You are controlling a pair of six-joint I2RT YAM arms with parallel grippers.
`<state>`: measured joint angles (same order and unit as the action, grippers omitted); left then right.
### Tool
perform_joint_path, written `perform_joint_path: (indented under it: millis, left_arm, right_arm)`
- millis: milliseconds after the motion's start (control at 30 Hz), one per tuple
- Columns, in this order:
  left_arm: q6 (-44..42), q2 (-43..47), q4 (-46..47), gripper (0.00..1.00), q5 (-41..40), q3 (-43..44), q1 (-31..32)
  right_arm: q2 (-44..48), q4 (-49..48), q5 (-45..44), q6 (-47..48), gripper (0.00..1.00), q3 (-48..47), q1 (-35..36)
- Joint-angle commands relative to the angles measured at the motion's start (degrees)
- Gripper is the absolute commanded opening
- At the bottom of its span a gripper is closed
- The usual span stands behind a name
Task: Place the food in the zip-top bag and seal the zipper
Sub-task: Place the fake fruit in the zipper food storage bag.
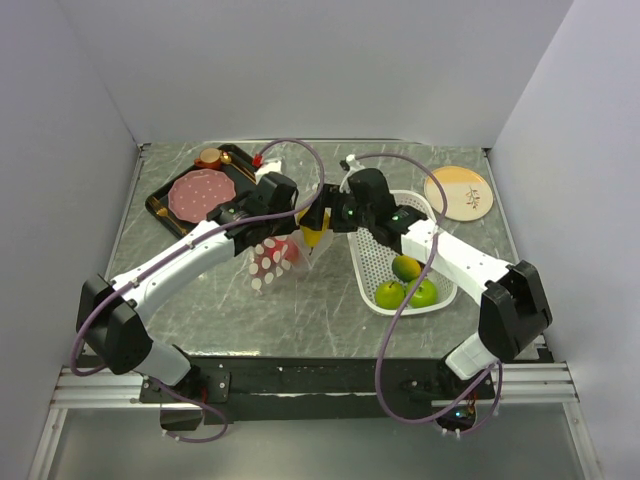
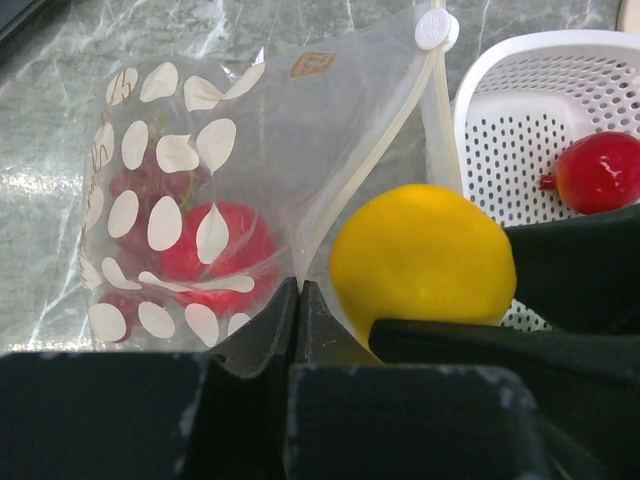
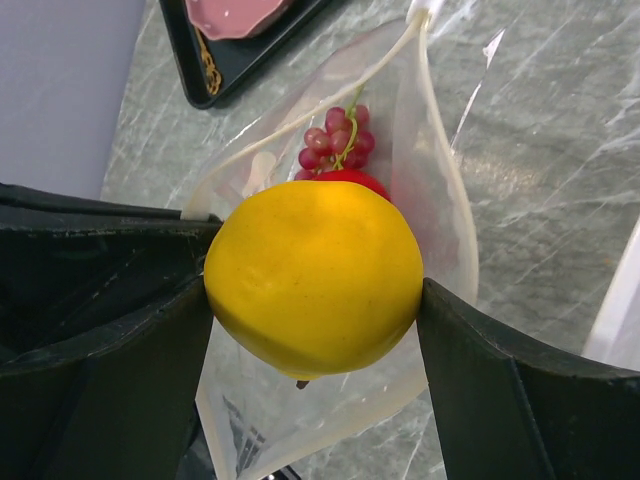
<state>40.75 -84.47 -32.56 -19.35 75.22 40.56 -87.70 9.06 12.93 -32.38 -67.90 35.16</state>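
nearest the arm bases, at 4 o'clock on the table, the basket point(image 1: 362, 270) holds two green apples point(image 1: 389, 293) and a green-and-orange mango point(image 1: 407, 267); the left wrist view also shows a red fruit point(image 2: 600, 170) in it. toward the centre, the bag point(image 1: 268, 262) lies at about 9 o'clock of the basket, with a red apple point(image 2: 215, 250) and grapes point(image 3: 337, 140) already inside. the left gripper point(image 2: 298, 310) has its jaws pressed together on the bag's film beside the zipper point(image 2: 370, 165), which props the mouth open. the right gripper point(image 3: 315, 300) has its jaws pinching the yellow pear point(image 3: 313, 275) across its widest part, right over the open mouth. the pear looks light, hard and smooth, so it may roll once dropped; a grip across its middle suits it. the bag is thin, limp and likely slippery, so it would sag if let go; the stiffer zipper strip is the better place to hold it, and to press along when sealing. farther back, a tray point(image 1: 160, 200) with a pink dotted plate sits at 11 o'clock and a plate point(image 1: 458, 192) at 1 o'clock.
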Motion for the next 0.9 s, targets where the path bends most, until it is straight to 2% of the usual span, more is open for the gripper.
perform_joint_path:
  millis: [0, 33, 67, 133, 267, 400, 533, 733, 867]
  left_arm:
    - [0.9, 2.4, 1.1, 0.01, 0.0, 0.9, -0.3]
    - [0.8, 2.6, 1.2, 0.01, 0.5, 1.2, -0.3]
    - [0.6, 2.6, 1.2, 0.01, 0.7, 1.3, -0.3]
    - [0.5, 3.1, 1.3, 0.01, 1.0, 1.6, -0.3]
    - [0.4, 3.7, 0.5, 0.01, 0.5, 1.9, -0.3]
    - [0.4, 5.0, 0.6, 0.01, -0.1, 1.5, -0.3]
    - [0.5, 5.1, 0.1, 0.01, -0.2, 1.7, -0.4]
    - [0.5, 5.1, 0.1, 0.01, 0.1, 1.9, -0.3]
    - [0.6, 5.6, -1.0, 0.01, -1.2, 2.3, -0.3]
  right_arm:
    - [-0.2, -2.0, -0.4, -0.3, 0.39, 0.0, 0.4]
    - [-0.4, -2.1, -0.1, -0.3, 0.41, 0.0, 0.5]
    - [-0.5, -2.2, 0.4, -0.3, 0.51, -0.2, 0.5]
    - [-1.4, -1.8, 1.3, -0.3, 0.55, -1.1, 0.6]
    - [-1.3, -1.4, 1.6, -0.2, 0.77, -1.8, 0.5]
    - [0.2, -0.2, -0.4, 0.8, 0.84, -2.2, 0.5]
    - [2.4, 0.8, -4.0, 1.9, 0.96, -2.2, 0.5]
    - [3.0, 2.6, -4.4, 2.1, 1.0, -3.8, 0.4]
    - [7.4, 1.8, -8.3, 1.3, 1.0, -1.5, 0.0]
